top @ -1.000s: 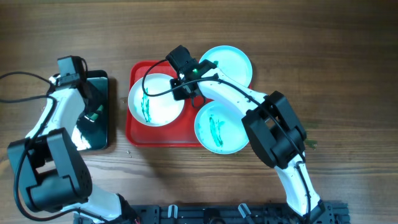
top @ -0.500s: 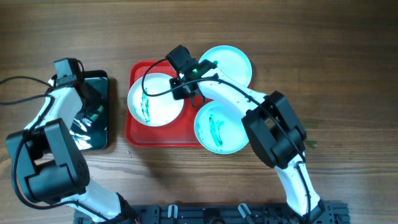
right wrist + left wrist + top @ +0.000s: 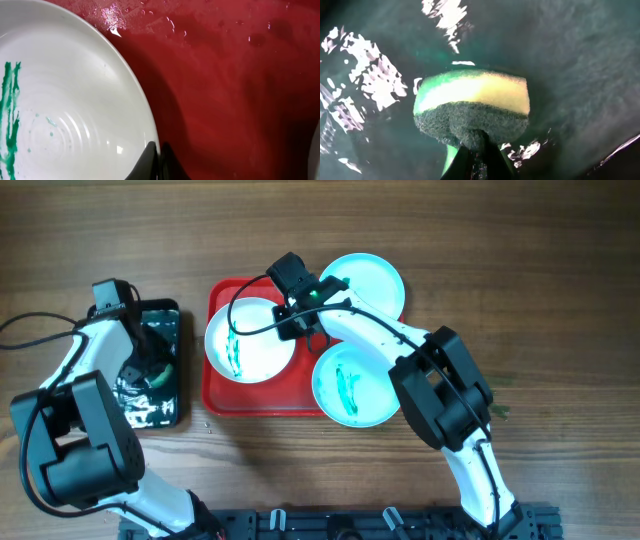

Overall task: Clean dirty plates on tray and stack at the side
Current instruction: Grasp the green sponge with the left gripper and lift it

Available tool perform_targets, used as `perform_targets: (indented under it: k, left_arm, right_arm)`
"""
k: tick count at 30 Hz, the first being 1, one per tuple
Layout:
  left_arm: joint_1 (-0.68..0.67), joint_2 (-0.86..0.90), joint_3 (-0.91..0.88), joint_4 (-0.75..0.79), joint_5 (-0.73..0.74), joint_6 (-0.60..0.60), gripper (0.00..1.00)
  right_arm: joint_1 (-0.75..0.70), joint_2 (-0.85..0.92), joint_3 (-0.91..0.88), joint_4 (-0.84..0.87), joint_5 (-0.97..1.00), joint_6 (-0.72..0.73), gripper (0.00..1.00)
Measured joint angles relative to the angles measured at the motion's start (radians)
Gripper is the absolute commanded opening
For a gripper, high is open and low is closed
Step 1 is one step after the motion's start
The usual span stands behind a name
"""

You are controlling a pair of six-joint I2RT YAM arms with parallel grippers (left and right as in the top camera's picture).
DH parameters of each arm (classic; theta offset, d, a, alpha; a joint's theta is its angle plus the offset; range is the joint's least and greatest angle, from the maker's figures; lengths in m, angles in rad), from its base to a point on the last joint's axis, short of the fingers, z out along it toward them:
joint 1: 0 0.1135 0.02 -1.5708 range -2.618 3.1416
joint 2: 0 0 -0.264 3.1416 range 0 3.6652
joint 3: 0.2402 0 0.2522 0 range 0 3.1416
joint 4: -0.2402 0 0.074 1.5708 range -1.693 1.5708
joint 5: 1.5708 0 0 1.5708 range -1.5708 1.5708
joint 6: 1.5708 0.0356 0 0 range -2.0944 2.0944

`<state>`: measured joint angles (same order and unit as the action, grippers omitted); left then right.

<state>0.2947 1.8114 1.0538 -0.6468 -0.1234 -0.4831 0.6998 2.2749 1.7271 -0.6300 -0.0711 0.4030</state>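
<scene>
The left tool [image 3: 475, 150] is pinched narrow on a green and yellow sponge with a dark scouring face [image 3: 472, 107]. Its fingers bite into the middle of the scouring side. The sponge rests against the wet, glinting floor of a small glossy black rectangular tray [image 3: 165, 412], which sits on the brown wooden counter [image 3: 560, 300] just to the left of the red tray.

The right tool [image 3: 158, 159] is also narrow, its fingers almost together and pinched on the right-hand rim of the white round plate [image 3: 65, 110]. That plate carries green smear streaks [image 3: 9, 115] along its left side. It lies in the left half of the large red rectangular plastic tray with a raised rim [image 3: 215, 395], whose bare floor beside the plate is beaded with water.

From overhead, two pale turquoise-rimmed round plates hang over the red tray's right side. The far turquoise plate [image 3: 370, 285] sits at the tray's far right corner. The near turquoise plate [image 3: 352, 388], marked with a green smear in its middle, lies just below the right arm's forearm. Both sit close to the white plate.
</scene>
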Motion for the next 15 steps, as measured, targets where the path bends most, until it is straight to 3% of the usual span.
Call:
perform_targets:
  k: [7,11,15]
  left_arm:
    - [-0.002,-0.157,0.121,-0.244,0.121,0.095,0.04]
    - [-0.032,-0.284,0.162,-0.250,0.166,0.172,0.04]
    - [-0.170,-0.291,0.163,-0.258,0.208,0.206,0.04]
  right_arm:
    - [-0.029,0.000,0.004,-0.020,-0.089,-0.051,0.04]
    - [-0.054,0.000,0.010,-0.057,-0.164,-0.066,0.04]
    - [-0.099,0.000,0.010,-0.087,-0.238,-0.059,0.04]
